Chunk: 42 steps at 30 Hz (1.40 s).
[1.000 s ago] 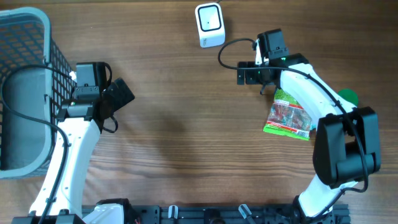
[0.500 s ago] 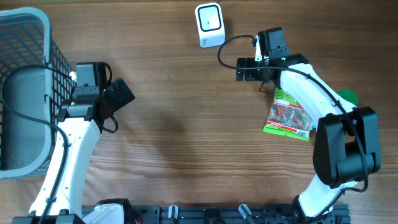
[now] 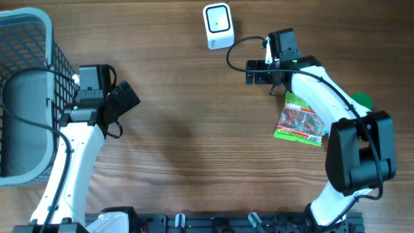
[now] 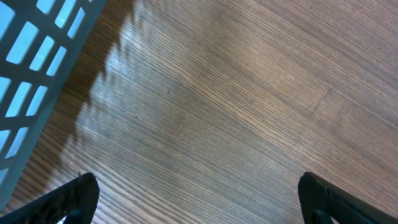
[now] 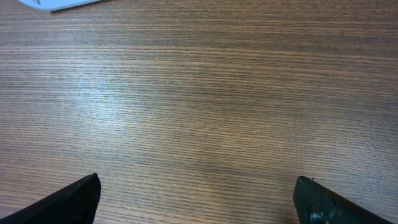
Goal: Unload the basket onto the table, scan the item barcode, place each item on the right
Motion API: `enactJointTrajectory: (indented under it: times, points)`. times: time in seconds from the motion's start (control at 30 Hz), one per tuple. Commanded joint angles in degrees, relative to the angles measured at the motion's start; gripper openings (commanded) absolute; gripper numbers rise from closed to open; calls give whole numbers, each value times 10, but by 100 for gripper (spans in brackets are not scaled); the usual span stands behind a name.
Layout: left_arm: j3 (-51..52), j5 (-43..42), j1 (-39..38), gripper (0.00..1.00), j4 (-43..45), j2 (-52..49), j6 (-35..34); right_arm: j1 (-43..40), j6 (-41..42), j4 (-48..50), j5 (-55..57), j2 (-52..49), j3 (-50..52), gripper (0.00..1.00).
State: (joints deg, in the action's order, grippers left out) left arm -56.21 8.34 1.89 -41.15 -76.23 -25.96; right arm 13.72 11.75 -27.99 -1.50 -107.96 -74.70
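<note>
Right fingers (image 5: 73, 198), spread empty like the left fingers (image 4: 73, 194), should pinch the green plastic snack packet (image 3: 299, 120) to their right edge-on.

We can read no words or numbers here, the green snack bag (image 3: 299, 122) has print and a white patch on it, too small for us to make out, the white scanner (image 3: 218, 26) has marks too tiny to tell

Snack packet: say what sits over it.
The right arm's white link crosses over the snack packet, hiding its upper right edge. The rest of its green-and-red face shows.
</note>
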Motion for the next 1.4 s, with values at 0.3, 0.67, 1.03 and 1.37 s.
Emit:
enactJointTrajectory:
  times: [0.3, 0.67, 1.03, 1.37]
  points:
    - [-3, 7, 3, 100, 1, 4, 3, 7, 3, 3, -7, 233, -8, 100]
    - [-3, 7, 3, 100, 1, 4, 2, 7, -68, 1, 92, 516, -8, 100]
    - [-3, 7, 3, 100, 1, 4, 3, 7, -103, -20, 189, 713, -7, 100]
    - [-3, 7, 3, 100, 1, 4, 3, -7, -109, -105, 174, 874, 66, 100]
